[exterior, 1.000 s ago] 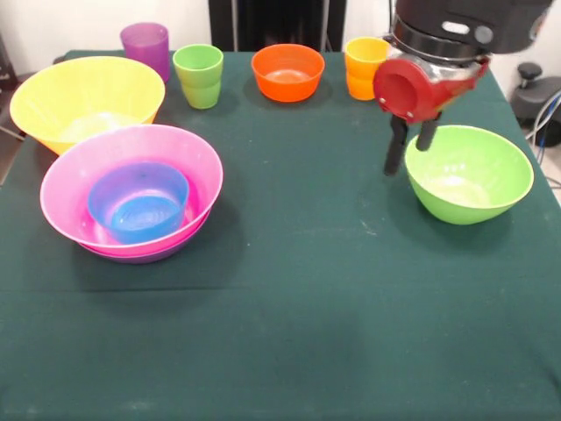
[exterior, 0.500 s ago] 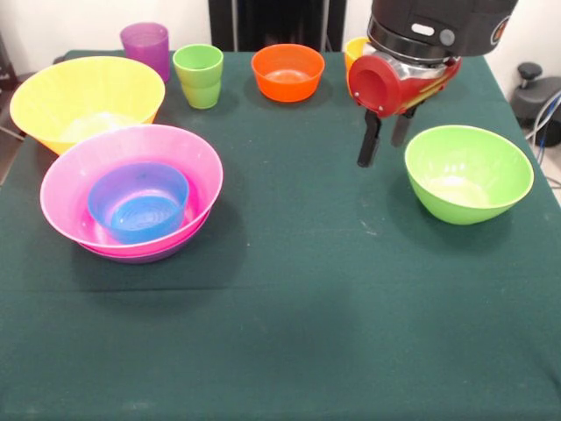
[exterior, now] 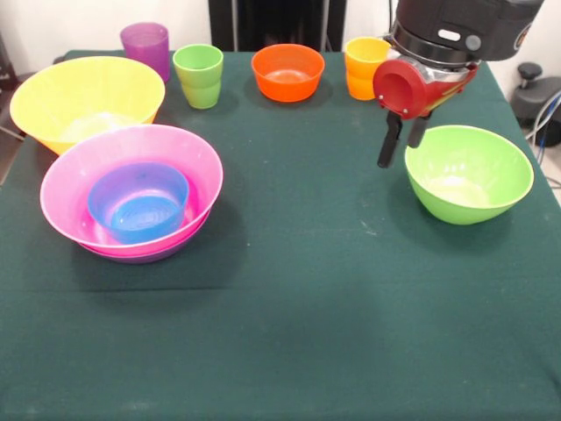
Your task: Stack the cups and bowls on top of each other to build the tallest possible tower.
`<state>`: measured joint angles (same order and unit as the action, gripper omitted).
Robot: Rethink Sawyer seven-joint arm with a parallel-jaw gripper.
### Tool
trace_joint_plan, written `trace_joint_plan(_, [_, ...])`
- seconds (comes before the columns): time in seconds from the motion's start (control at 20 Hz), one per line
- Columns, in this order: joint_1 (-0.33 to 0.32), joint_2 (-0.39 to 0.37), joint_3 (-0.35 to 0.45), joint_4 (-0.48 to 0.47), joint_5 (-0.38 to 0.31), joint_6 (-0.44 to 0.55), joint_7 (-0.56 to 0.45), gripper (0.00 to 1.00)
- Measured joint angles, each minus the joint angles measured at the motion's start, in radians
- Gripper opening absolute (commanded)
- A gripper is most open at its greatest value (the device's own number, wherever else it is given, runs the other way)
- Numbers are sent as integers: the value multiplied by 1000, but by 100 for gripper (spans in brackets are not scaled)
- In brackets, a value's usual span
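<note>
The low tower at the left is a pink bowl (exterior: 180,162) resting in a purple bowl (exterior: 131,256), with a blue bowl (exterior: 138,202) inside the pink one. My gripper (exterior: 401,143) hangs open and empty just left of the light green bowl (exterior: 469,171), with one finger near its rim. Along the far side stand a purple cup (exterior: 145,46), a light green cup (exterior: 198,74), an orange bowl (exterior: 287,72), and a yellow-orange cup (exterior: 365,53). A large yellow bowl (exterior: 83,96) sits at the far left.
The dark green tablecloth (exterior: 289,316) covers the table. A black stand (exterior: 530,74) and cables lie beyond the right edge.
The gripper swung left and up away from the green bowl, then came back right. It now hangs beside the bowl's left rim, a little higher than a second ago.
</note>
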<state>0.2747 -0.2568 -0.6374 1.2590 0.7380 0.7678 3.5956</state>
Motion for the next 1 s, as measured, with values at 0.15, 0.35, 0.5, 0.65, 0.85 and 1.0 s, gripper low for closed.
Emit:
trace_joint_plan(0.15, [1,0,0,0,0,0,0,100])
trace_joint_plan(0.35, [1,1,0,-1,0,0,0,100])
trace_joint_plan(0.5, [-1,4,0,-1,0,0,0,100])
trace_joint_plan(0.65, [-5,11,0,-3,0,0,0,100])
trace_joint_plan(0.85, [-9,29,0,-9,0,0,0,100])
trace_joint_plan(1.0, [-10,41,0,-9,0,0,0,100])
